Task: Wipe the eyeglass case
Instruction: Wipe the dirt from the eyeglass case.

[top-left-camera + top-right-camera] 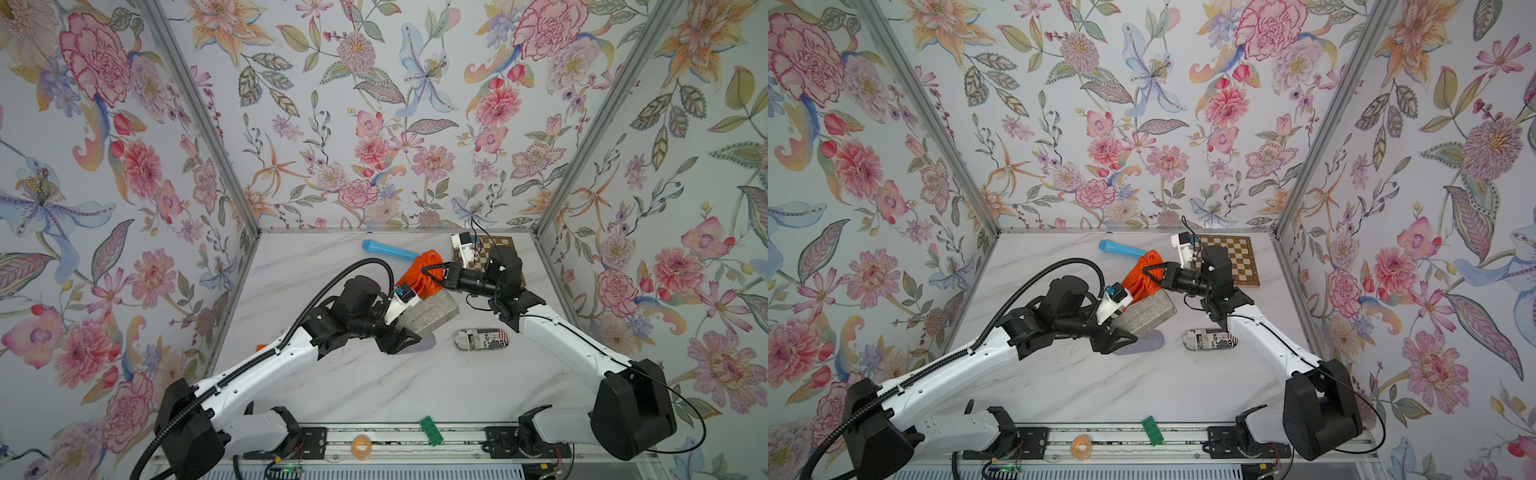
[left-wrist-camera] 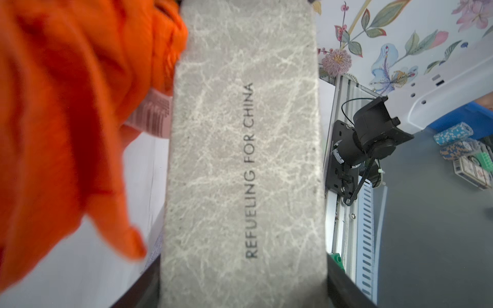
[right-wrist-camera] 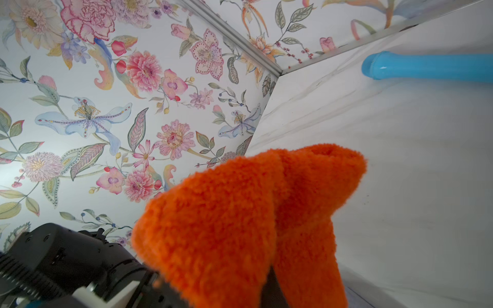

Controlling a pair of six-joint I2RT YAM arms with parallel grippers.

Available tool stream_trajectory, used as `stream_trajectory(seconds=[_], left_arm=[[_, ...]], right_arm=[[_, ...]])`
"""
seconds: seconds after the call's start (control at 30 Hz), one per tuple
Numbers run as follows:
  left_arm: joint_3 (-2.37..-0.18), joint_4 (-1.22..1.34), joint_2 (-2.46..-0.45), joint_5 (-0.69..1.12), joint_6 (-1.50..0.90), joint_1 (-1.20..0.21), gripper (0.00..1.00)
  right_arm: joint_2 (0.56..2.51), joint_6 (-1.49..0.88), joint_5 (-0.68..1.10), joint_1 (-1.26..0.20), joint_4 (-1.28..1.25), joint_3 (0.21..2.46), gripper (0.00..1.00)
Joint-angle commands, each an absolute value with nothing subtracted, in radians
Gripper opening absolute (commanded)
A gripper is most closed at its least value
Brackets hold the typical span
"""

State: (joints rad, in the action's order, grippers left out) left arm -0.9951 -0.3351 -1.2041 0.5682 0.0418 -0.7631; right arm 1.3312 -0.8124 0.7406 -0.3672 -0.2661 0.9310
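Left wrist view: eyeglass case (image 2: 245, 160) clamped, cloth at its far end

Left gripper (image 1: 404, 336) is closed on the near end of the grey marbled case. Both jaws flank its sides in the left wrist view. The case appears lifted off the table (image 1: 374, 386) and tilted, its printed lid facing the wrist camera and its far end toward the right arm. Likely reason: an end grip leaves nearly the whole lid bare and holds it up within the other arm's reach.

Right gripper (image 1: 430, 272) is pinched together on a bunched orange cloth (image 3: 240, 213), and fabric spills past the fingertips and hangs loose. In both top views the cloth overlaps the case's far end. From the left wrist it lies along one long edge and over the far corner. I judge it is touching there, but cannot tell how hard it presses. Gripping a bunch gives a soft trailing pad to drag with.

Step in hand, as I judge it: the wipe is at the far end, with most of the lid uncovered.

Elsewhere: a newsprint-patterned pouch (image 1: 482, 338) lies on the table near the case, apart from both grippers. A blue tube (image 1: 388, 250) and a checkerboard (image 1: 1237, 259) sit at the back.
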Motion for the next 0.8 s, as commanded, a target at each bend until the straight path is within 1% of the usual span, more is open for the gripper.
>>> stream_trajectory(seconds=[0.0,0.1,0.2,0.27,0.33,0.47,0.53,0.6,0.77], left_arm=[[-0.949,-0.206,-1.1,0.642,-0.075,-0.686,0.45],[-0.902,-0.095,-1.043,0.711,-0.216,-0.615,0.46],[-0.872,0.055,-1.023,0.772,-0.387,-0.565,0.46],[-0.854,0.186,-1.031,0.801,-0.496,-0.554,0.46],[-0.846,0.287,-1.055,0.826,-0.59,-0.555,0.46],[-0.832,0.472,-1.111,0.833,-0.754,-0.555,0.46],[-0.832,0.507,-1.131,0.829,-0.788,-0.555,0.46],[-0.834,0.491,-1.144,0.846,-0.788,-0.558,0.46],[-0.83,0.377,-1.134,0.89,-0.74,-0.59,0.46]], right_arm=[[1.234,-0.802,0.757,-0.301,-0.273,0.875,0.0],[1.169,-0.81,0.757,-0.287,-0.296,0.822,0.0],[1.113,-0.873,0.757,-0.335,-0.445,0.738,0.0],[1.076,-0.887,0.715,-0.412,-0.54,0.685,0.0],[1.06,-0.855,0.667,-0.503,-0.573,0.669,0.0],[1.098,-0.813,0.643,-0.668,-0.656,0.7,0.0],[1.116,-0.785,0.642,-0.71,-0.677,0.729,0.0],[1.12,-0.756,0.617,-0.719,-0.667,0.753,0.0],[1.13,-0.63,0.614,-0.645,-0.46,0.862,0.0]])
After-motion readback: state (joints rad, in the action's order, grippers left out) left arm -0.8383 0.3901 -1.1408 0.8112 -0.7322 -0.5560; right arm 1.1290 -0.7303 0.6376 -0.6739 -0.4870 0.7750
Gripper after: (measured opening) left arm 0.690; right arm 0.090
